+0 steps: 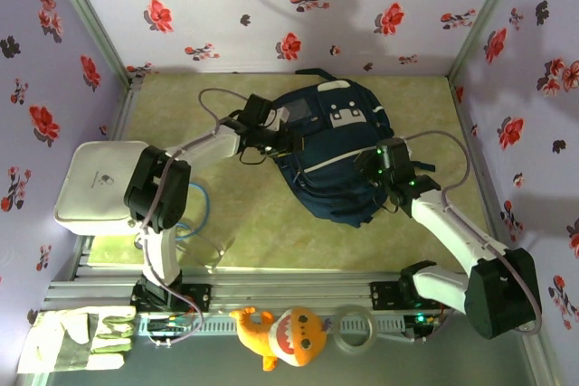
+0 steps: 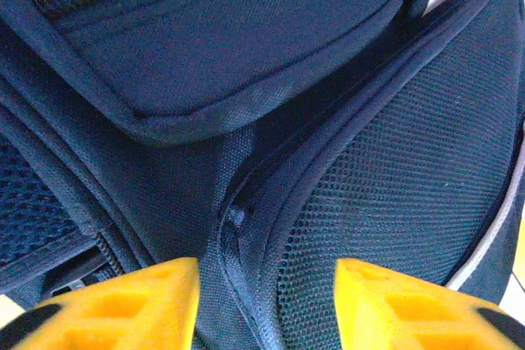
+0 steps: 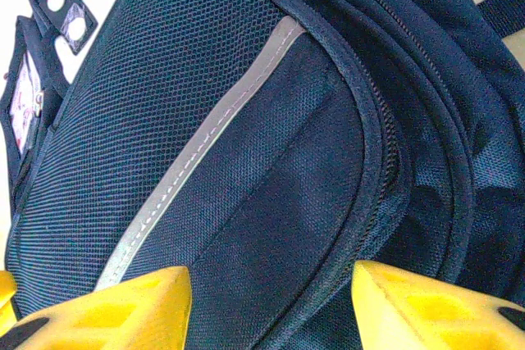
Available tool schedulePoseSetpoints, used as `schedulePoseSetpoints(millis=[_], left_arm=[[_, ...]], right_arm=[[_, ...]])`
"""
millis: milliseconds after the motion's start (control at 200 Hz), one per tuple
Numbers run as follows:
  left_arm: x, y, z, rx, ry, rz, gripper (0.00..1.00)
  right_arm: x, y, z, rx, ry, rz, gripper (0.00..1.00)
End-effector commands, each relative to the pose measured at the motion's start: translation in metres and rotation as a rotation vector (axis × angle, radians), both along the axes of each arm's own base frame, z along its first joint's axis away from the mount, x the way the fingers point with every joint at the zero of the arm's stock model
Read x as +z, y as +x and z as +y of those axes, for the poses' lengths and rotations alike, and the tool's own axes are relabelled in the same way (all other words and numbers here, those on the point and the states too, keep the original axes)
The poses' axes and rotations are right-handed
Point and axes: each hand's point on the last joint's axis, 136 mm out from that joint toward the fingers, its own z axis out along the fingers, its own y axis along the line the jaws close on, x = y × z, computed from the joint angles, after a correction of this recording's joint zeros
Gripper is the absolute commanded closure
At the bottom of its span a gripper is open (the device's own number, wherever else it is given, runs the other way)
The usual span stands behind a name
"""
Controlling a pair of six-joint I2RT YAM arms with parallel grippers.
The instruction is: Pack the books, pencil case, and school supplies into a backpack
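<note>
**Backpack.** The backpack (image 1: 339, 164) lies flat on the worktop (image 1: 244, 223), slightly right of centre and towards the far wall. Its white-patched front pocket faces up.

**Left tool.** The left tool (image 1: 274, 140) sits at the backpack's left edge. From above, its fingertips merge with the dark fabric and cannot be made out. In the left wrist view the left tool (image 2: 267, 309) is released. Its two yellow fingers (image 2: 123, 305) stand wide apart, and a fabric seam (image 2: 238, 219) of the backpack (image 2: 246, 63) runs between them. Whether the fingers touch the fabric cannot be told, as their depth cannot be judged from this angle.

**Right tool.** The right tool (image 1: 387, 176) rests over the backpack's right side. In the right wrist view the right tool (image 3: 271, 309) is also released (fingers spread, nothing clamped). Beyond it, the backpack (image 3: 246, 161) shows mesh cloth, a grey strip (image 3: 205, 141) and a closed zip (image 3: 385, 145). What the backpack holds is hidden.

**Surroundings.** A white tray (image 1: 95, 178) lies at the left edge of the worktop. Gloves (image 1: 86, 336), an orange soft toy (image 1: 285, 336) and a tape roll (image 1: 337, 330) lie in front of the arm bases.
</note>
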Motion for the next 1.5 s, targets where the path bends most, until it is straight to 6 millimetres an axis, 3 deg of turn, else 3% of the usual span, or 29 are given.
schedulePoseSetpoints(millis=[0, 265, 415, 770, 900, 1000, 1140, 1255, 1495], left_arm=[[0.008, 0.003, -0.011, -0.021, -0.057, 0.005, 0.59], [0.006, 0.005, -0.016, -0.022, -0.083, 0.019, 0.84], [0.014, 0.011, -0.007, 0.017, -0.111, 0.005, 1.0], [0.014, 0.02, 0.044, 0.192, -0.163, 0.01, 1.0], [0.015, 0.02, 0.058, 0.24, -0.171, 0.012, 1.0], [0.019, 0.019, 0.06, 0.255, -0.183, 0.014, 1.0], [0.024, 0.02, 0.057, 0.288, -0.229, 0.03, 1.0], [0.028, 0.02, 0.051, 0.314, -0.267, 0.043, 1.0], [0.036, 0.017, 0.026, 0.343, -0.328, 0.072, 1.0]], right_arm=[[0.002, 0.003, 0.0, 0.009, -0.008, 0.001, 0.47], [-0.004, 0.009, 0.004, 0.047, -0.038, 0.01, 0.58], [-0.002, 0.021, 0.011, 0.093, -0.065, 0.0, 0.66], [0.001, 0.084, 0.053, 0.289, -0.104, -0.039, 0.72], [0.002, 0.11, 0.065, 0.345, -0.134, -0.042, 0.68], [0.007, 0.116, 0.067, 0.344, -0.144, -0.047, 0.61], [0.023, 0.103, 0.058, 0.313, -0.164, -0.048, 0.51], [0.032, 0.079, 0.055, 0.307, -0.193, -0.038, 0.49], [0.035, 0.019, 0.1, 0.384, -0.188, -0.03, 0.53]])
